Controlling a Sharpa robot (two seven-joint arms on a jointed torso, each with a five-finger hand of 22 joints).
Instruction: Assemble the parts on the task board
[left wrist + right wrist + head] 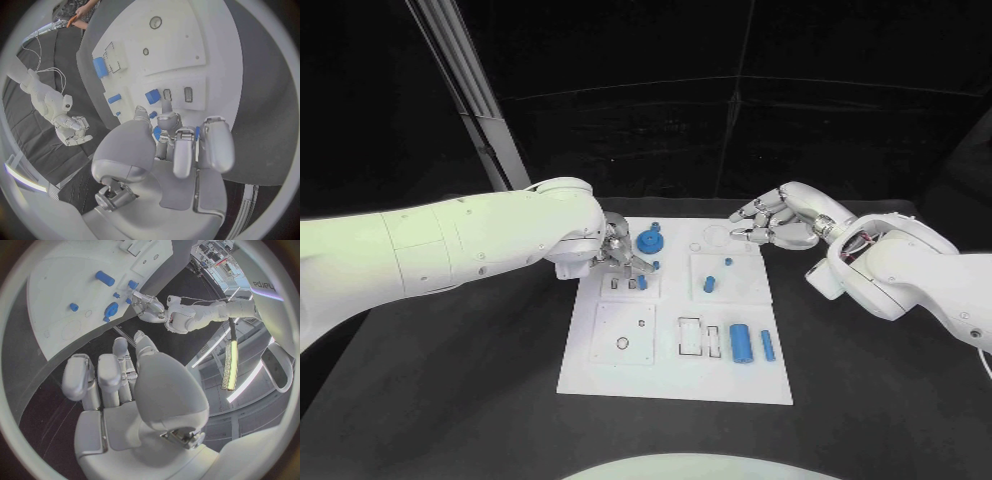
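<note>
The white task board (pixel 678 372) lies in the middle of the black table. My left hand (pixel 620 258) hangs over its far left part, fingers pointing down beside a round blue part (pixel 651 240). A blue block (pixel 152 96) stands in a slot just before the fingertips (pixel 166 107). In the left wrist view blue shows behind the fingers, and I cannot tell whether they hold anything. My right hand (pixel 776 222) hovers at the board's far right corner, fingers loosely bent, with nothing in it. Two blue cylinders (pixel 740 340) lie at the near right.
Two small blue pieces (pixel 710 284) sit in the board's right middle panel. Empty slots (pixel 691 337) and a panel with an oval hole (pixel 622 343) lie nearer to me. Black table surrounds the board. A slanted pale post (pixel 473 100) rises at the far left.
</note>
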